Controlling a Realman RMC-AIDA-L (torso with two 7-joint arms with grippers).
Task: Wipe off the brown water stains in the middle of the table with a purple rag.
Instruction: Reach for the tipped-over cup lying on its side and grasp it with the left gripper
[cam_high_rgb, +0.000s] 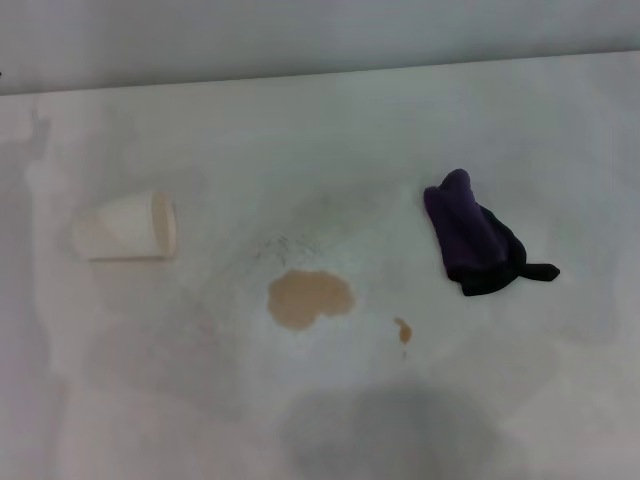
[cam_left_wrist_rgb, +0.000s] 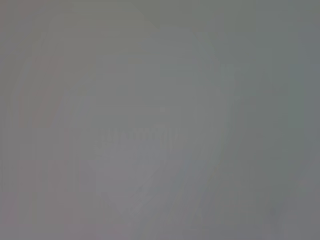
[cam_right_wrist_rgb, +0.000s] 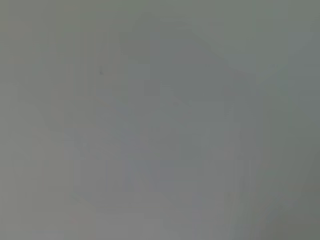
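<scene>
Neither gripper is in the head view, and both wrist views give only featureless grey, so there is no telling whether either is wide or narrow. Out on the white surface (cam_high_rgb: 330, 130), the purple rag (cam_high_rgb: 470, 235) lies bunched on the robot's right side, its long axis slanting toward the robot and rightward, black tail at the near end. The brown water stains (cam_high_rgb: 309, 299) sit mid-surface, left of the rag and apart from it. A paper cup (cam_high_rgb: 127, 227) lies tipped over on the left. Judging by sides, the right arm has the shorter reach to the rag.
</scene>
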